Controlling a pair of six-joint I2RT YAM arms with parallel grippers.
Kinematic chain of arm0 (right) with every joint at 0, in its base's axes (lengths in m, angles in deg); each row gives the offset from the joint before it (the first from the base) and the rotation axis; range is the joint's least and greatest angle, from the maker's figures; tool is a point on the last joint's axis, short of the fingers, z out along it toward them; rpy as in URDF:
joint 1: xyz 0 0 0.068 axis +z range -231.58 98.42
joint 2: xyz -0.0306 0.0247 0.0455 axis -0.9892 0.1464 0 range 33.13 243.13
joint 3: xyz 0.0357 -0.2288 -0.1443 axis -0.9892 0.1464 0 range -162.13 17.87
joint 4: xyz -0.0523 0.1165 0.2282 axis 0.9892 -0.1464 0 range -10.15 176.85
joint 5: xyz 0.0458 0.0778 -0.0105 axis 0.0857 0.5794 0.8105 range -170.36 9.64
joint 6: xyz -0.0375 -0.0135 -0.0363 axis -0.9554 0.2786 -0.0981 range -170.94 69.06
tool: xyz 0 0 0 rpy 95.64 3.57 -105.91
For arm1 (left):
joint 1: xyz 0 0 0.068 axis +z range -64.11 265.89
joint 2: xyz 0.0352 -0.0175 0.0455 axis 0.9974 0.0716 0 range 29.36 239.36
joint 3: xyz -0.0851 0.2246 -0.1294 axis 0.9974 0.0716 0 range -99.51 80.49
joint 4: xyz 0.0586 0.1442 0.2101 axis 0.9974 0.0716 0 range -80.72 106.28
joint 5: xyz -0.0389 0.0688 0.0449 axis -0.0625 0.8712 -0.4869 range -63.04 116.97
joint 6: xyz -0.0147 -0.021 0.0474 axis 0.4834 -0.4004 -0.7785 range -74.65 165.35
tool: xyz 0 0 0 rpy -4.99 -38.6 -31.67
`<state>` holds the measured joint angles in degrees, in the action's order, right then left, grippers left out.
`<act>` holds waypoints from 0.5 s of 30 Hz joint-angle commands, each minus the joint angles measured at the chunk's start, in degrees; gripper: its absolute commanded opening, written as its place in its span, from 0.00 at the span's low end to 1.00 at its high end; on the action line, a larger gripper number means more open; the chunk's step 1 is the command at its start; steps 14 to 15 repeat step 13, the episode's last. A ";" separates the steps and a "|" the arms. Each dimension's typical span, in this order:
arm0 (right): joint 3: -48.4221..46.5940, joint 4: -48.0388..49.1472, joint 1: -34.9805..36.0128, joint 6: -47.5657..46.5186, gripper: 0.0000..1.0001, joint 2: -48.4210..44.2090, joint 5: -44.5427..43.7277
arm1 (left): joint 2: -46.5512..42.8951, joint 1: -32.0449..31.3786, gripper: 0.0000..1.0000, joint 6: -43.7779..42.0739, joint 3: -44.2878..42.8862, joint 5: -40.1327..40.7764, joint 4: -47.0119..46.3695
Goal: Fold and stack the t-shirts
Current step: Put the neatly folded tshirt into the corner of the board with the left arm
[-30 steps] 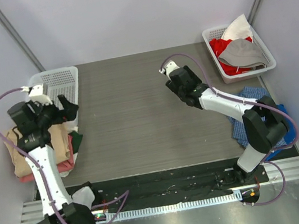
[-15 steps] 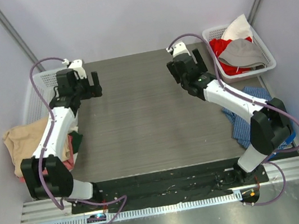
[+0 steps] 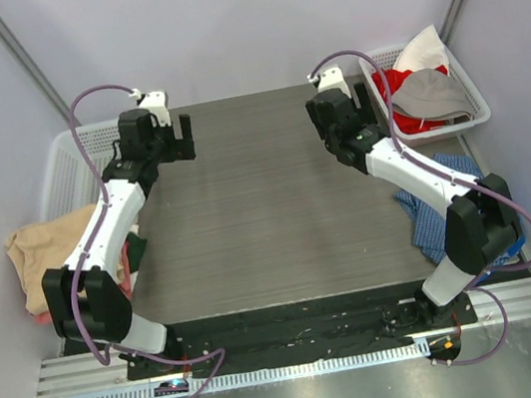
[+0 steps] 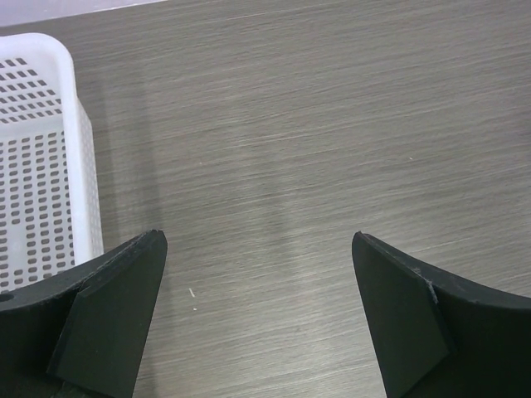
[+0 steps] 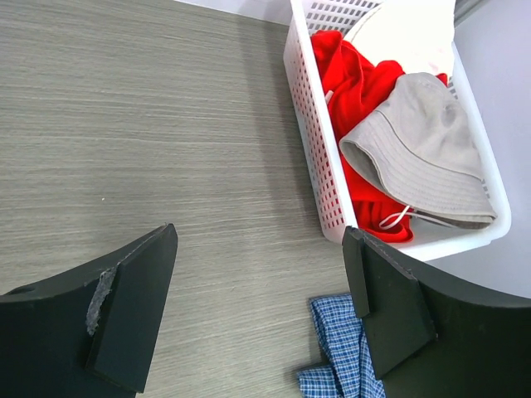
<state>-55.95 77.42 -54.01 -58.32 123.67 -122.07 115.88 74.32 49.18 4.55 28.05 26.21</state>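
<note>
A folded tan t-shirt [image 3: 44,252] lies at the table's left edge on top of a salmon-pink one [image 3: 47,316], with a dark green cloth [image 3: 135,251] beside them. My left gripper [image 3: 178,138] is open and empty above the bare table at the back left, beside a white basket [image 4: 37,166]. My right gripper [image 3: 358,93] is open and empty at the back right, next to the other white basket [image 5: 311,141]. In both wrist views the jaws stand wide apart over bare table.
The right basket [image 3: 381,110] holds a red cloth [image 5: 353,91], a grey bucket hat [image 5: 423,153] and a white cloth [image 3: 421,50]. A blue checked cloth [image 3: 438,202] lies at the right edge, also in the right wrist view [image 5: 336,356]. The left basket [image 3: 65,175] looks empty.
My left arm has swung from over the tan t-shirt pile up and right to the back of the table. My right gripper has moved back and right toward the right basket.
</note>
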 commanded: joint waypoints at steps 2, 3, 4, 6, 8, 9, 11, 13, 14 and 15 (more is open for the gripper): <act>0.96 4.86 -0.24 1.49 0.88 -4.14 -2.41 | -0.92 -0.47 1.00 -1.11 -0.79 1.29 -3.22; 1.13 5.03 -0.41 1.49 0.88 -4.32 -2.32 | -0.92 -0.55 1.00 -1.11 -0.79 1.29 -3.22; 1.40 5.38 -0.50 1.49 0.88 -4.50 -2.41 | -0.92 -0.64 1.00 -1.02 -0.87 1.20 -3.22; 1.75 5.65 -0.50 1.49 0.88 -4.59 -2.41 | -0.83 -0.91 1.00 -0.85 -1.05 1.20 -3.22; 1.84 5.83 -0.59 1.49 0.88 -4.59 -2.58 | -0.74 -1.52 1.00 -0.85 -1.05 1.12 -3.22; 1.93 5.91 -0.50 1.58 0.88 -4.59 -2.67 | -0.65 -1.61 1.00 -0.93 -0.88 1.03 -3.13; 2.02 6.09 -0.59 1.58 0.88 -4.67 -2.67 | -0.83 -1.96 1.00 -1.02 -0.53 0.76 -3.30; 2.19 6.09 -0.59 1.49 0.88 -4.85 -2.58 | -1.09 -2.14 1.00 -1.20 0.09 0.85 -3.83; 2.19 6.09 -0.59 1.49 0.88 -4.85 -2.58 | -1.09 -2.14 1.00 -1.20 0.09 0.85 -3.83; 2.19 6.09 -0.59 1.49 0.88 -4.85 -2.58 | -1.09 -2.14 1.00 -1.20 0.09 0.85 -3.83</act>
